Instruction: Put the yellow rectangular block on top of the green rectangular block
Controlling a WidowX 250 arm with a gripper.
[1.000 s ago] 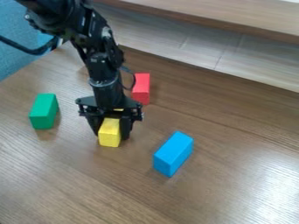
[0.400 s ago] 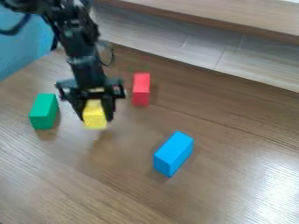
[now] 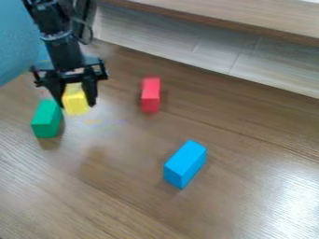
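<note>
The black gripper (image 3: pixel 77 99) hangs at the upper left, shut on the yellow block (image 3: pixel 75 102), which is held in the air with its end facing the camera. Just left of and below it in the view, the green block (image 3: pixel 46 119) lies on the table, its upper right part close beside the gripper's left finger. From this angle I cannot tell how high the yellow block is above the table.
A red block (image 3: pixel 150 95) lies right of the gripper, and a blue block (image 3: pixel 185 164) lies farther toward the camera, right of the middle. The wooden table (image 3: pixel 124 196) meets a pale wall strip and a wooden ledge (image 3: pixel 237 18) at the back.
The gripper has lifted the yellow block off the table and carried it left and up in the view, close to the green block. The green, red and blue blocks have stayed in place.
</note>
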